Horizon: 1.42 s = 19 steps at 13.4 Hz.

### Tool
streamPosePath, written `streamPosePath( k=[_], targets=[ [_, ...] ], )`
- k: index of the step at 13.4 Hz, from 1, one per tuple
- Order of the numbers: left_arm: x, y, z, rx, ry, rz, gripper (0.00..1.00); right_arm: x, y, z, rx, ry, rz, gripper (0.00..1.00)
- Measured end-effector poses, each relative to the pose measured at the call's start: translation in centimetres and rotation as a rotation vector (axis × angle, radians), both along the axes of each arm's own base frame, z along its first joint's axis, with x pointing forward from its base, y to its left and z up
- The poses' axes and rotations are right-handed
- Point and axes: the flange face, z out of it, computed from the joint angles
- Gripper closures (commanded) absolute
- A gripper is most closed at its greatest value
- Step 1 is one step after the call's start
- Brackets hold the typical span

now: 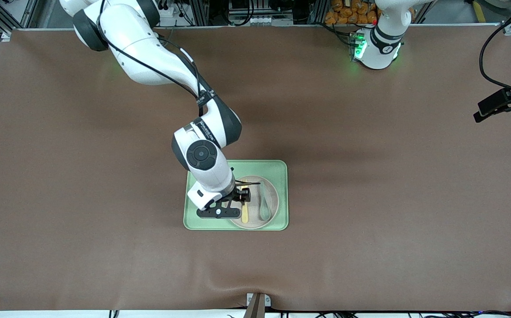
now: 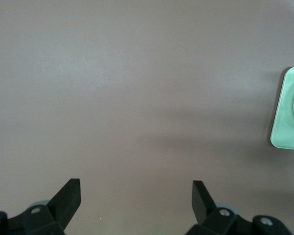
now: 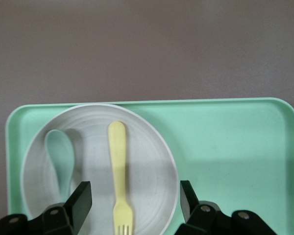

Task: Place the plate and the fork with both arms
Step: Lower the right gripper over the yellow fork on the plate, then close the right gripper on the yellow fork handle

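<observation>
The pale plate [image 1: 274,197] lies in the light green tray [image 1: 281,170]. The pale yellow fork [image 1: 246,213] and a teal-green spoon [image 1: 264,204] lie on the plate side by side. My right gripper [image 1: 243,196] is open and empty, low over the plate, with its fingers either side of the fork. The right wrist view shows the gripper [image 3: 135,198] astride the fork [image 3: 118,166] on the plate [image 3: 152,161], beside the spoon [image 3: 59,159]. My left gripper [image 2: 136,196] is open and empty over bare brown table, with the tray's corner [image 2: 286,117] off to one side. It is at the right edge of the front view.
The brown table mat [image 1: 370,185] spreads all round the tray. The left arm's green-lit base [image 1: 376,46] stands at the table's back edge. The black left gripper [image 1: 502,104] juts in at the left arm's end of the table.
</observation>
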Motion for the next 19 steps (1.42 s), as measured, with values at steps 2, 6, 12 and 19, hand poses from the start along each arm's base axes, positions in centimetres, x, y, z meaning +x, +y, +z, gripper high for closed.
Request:
streamPosePath(
  k=[2, 6, 12, 19],
  targets=[
    [0.0, -0.3, 0.0, 0.0, 0.0, -0.005, 0.0, -0.4, 0.7, -1.8, -0.006, -0.006, 0.012, 0.32],
    [0.0, -0.5, 0.0, 0.0, 0.0, -0.009, 0.0, -1.5, 2.5, -4.0, -0.014, -0.008, 0.011, 0.36],
    [0.0, -0.5, 0.0, 0.0, 0.0, -0.01, 0.0, -1.6, 2.8, -5.8, -0.012, -0.019, 0.012, 0.46],
    [0.0, -0.5, 0.0, 0.0, 0.0, -0.01, 0.0, -2.1, 3.2, -7.3, -0.015, -0.012, 0.001, 0.57]
  ],
)
